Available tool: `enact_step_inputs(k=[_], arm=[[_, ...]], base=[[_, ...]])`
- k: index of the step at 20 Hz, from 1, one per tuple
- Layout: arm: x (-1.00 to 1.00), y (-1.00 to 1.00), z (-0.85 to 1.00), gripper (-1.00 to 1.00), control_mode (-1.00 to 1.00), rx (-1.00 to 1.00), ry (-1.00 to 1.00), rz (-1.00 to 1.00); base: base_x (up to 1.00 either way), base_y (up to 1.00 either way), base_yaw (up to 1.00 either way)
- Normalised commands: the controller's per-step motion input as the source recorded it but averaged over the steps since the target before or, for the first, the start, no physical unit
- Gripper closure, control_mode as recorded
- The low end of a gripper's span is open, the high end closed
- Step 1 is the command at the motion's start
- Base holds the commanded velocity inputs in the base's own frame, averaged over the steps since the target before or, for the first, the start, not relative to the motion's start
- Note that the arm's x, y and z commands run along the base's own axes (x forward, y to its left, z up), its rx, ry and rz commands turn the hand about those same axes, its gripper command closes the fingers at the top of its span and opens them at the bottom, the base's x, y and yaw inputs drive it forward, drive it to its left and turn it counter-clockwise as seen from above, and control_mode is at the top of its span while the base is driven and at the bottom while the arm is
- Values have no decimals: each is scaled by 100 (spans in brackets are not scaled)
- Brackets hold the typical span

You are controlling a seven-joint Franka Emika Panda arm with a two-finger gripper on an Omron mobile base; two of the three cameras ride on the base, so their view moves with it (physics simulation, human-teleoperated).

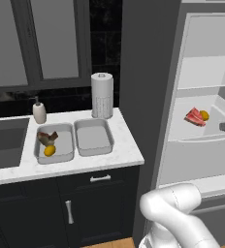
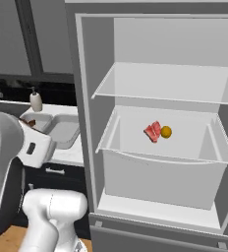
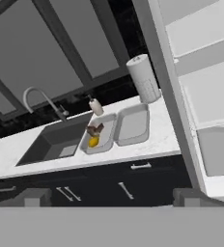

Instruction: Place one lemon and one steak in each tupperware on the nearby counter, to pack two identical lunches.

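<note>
Yellow lemon [image 3: 93, 142] beyond open hand [image 3: 112, 197]

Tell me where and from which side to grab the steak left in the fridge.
Grip the steak across its narrow width, coming from above and the open front. It lies flat on the fridge shelf, with the lemon close on its right, so keep the fingers clear of that side.

A steak [image 2: 153, 131] and a lemon [image 2: 166, 132] lie side by side on a shelf [image 2: 135, 142] of the open fridge; two tupperware containers [image 2: 62, 129] sit on the tabletop [image 2: 69, 155].
</note>
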Motion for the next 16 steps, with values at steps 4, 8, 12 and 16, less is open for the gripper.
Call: enact_step_inputs(k=[4, 8, 12, 16], arm=[[-11, -33, 0, -100, -100, 0, 0, 0], [6, -23, -12, -100, -100, 0, 0, 0], [14, -88, -32, -100, -100, 0, 0, 4], [58, -72, -9, -100, -100, -5, 0, 5]], base=[[0, 0, 0], [0, 0, 0], [0, 0, 0], [0, 0, 0]])
